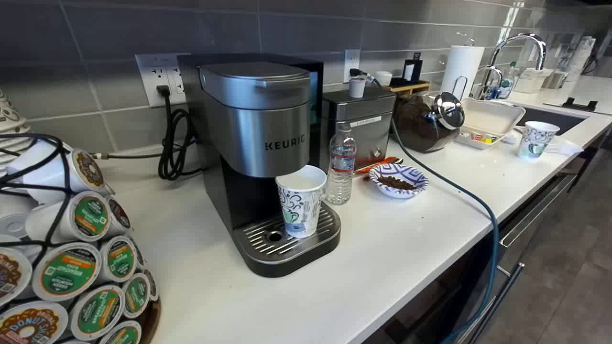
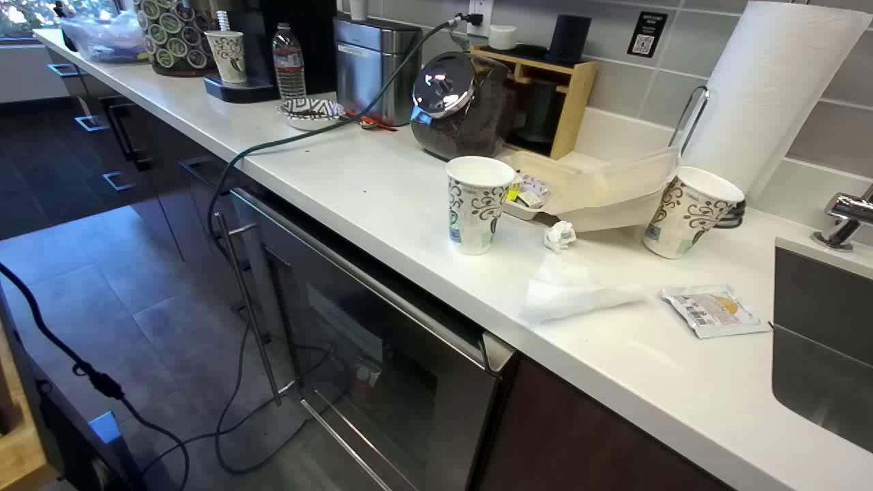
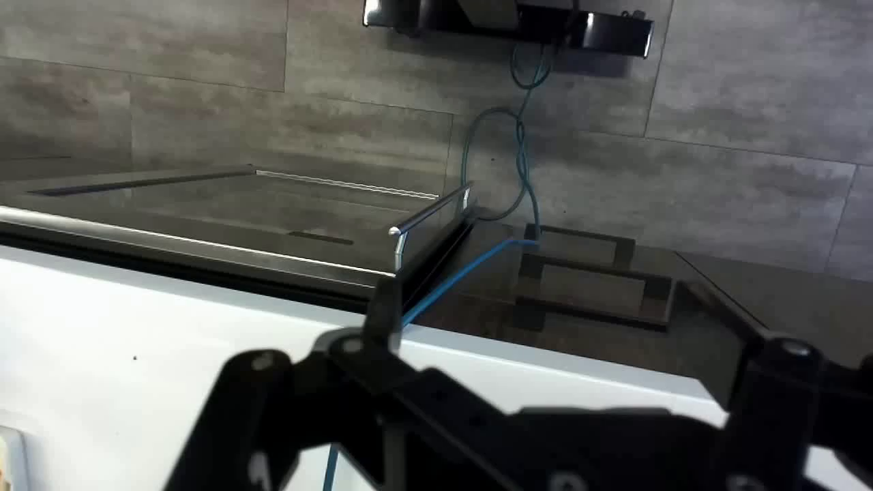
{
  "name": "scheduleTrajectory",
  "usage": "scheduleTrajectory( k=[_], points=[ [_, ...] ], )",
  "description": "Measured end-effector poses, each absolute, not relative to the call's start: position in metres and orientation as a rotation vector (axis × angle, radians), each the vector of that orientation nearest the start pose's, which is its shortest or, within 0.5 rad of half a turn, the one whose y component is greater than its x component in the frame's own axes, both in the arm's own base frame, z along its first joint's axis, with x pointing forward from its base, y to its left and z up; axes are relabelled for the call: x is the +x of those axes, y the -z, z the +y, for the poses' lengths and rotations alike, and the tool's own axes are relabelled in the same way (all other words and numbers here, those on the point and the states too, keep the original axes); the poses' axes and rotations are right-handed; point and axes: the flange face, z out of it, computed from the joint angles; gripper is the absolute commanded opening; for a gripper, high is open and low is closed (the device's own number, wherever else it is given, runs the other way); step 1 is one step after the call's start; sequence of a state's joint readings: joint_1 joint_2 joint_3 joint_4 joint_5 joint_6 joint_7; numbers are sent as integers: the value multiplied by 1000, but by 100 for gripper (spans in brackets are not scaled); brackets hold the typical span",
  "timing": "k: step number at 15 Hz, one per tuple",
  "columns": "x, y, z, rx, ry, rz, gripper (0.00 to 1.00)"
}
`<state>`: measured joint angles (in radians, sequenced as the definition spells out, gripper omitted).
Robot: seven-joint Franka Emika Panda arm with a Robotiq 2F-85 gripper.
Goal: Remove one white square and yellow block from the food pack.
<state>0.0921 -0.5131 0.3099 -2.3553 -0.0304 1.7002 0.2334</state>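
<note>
The food pack, a pale open tray with its lid up, stands on the counter in both exterior views. In an exterior view, a small yellow block and a small white square lie inside it near the front corner. Yellow also shows among dark and red pieces in an exterior view. My gripper shows only in the wrist view, with its fingers wide apart and nothing between them. It is over the counter's front edge. A pale corner, apparently the food pack, shows at the lower left there.
Patterned cups stand in front of and beside the pack. A crumpled tissue, a napkin and a packet lie nearby. A dark jar stands behind. A blue cable crosses the counter edge.
</note>
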Motion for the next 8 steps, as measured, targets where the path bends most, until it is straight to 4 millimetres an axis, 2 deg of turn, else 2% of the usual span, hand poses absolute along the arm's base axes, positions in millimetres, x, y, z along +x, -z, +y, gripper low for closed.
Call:
scheduleTrajectory(
  k=[6, 8],
  points=[
    [351, -498, 157, -3349, -173, -210, 100],
    [356, -501, 148, -3332, -156, -174, 100]
  ],
)
